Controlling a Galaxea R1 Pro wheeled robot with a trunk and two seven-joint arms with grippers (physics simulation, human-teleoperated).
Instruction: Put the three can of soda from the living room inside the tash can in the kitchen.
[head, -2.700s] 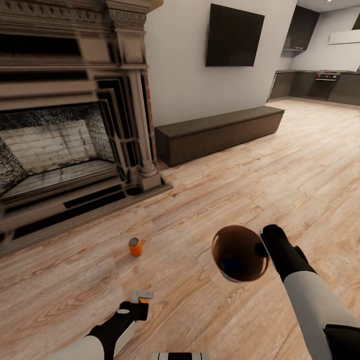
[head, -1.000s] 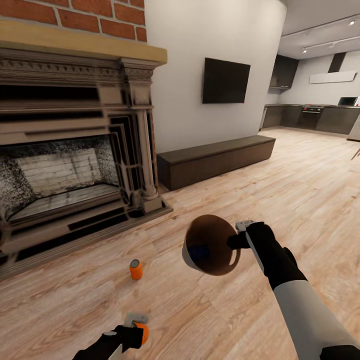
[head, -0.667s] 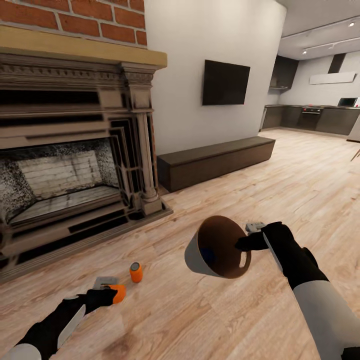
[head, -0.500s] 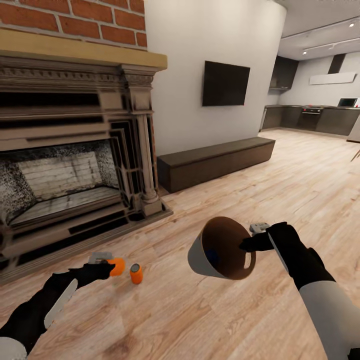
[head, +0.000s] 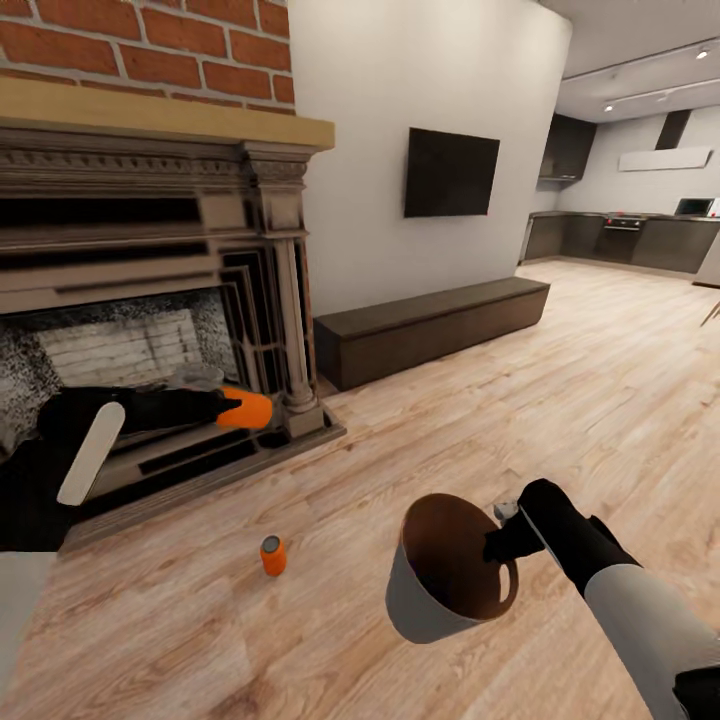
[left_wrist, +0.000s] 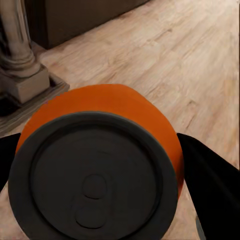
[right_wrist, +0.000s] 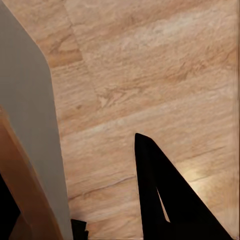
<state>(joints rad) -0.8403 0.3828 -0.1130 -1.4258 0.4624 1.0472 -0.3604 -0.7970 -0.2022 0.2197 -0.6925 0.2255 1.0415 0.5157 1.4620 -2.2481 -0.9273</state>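
Note:
My left gripper (head: 232, 408) is shut on an orange can of soda (head: 247, 409), held lying sideways in the air in front of the fireplace. The left wrist view shows that can (left_wrist: 100, 165) end-on, dark grey top toward the camera, between the black fingers (left_wrist: 210, 175). A second can of soda (head: 272, 555) stands upright on the wood floor below. My right gripper (head: 503, 530) is shut on the rim of the tash can (head: 440, 590), light grey outside and brown inside, held mouth-up off the floor. Its grey wall (right_wrist: 30, 125) appears in the right wrist view.
The red-brick fireplace (head: 140, 300) with dark carved surround rises at the left. A long dark bench (head: 430, 325) runs along the white wall under a black TV (head: 451, 173). The kitchen cabinets (head: 620, 235) lie far back right across light wood floor (head: 620, 400).
My left arm has lifted the held can from near the floor up to fireplace height. The right arm lowered the bin and tipped its mouth upward. The floor can stayed put.

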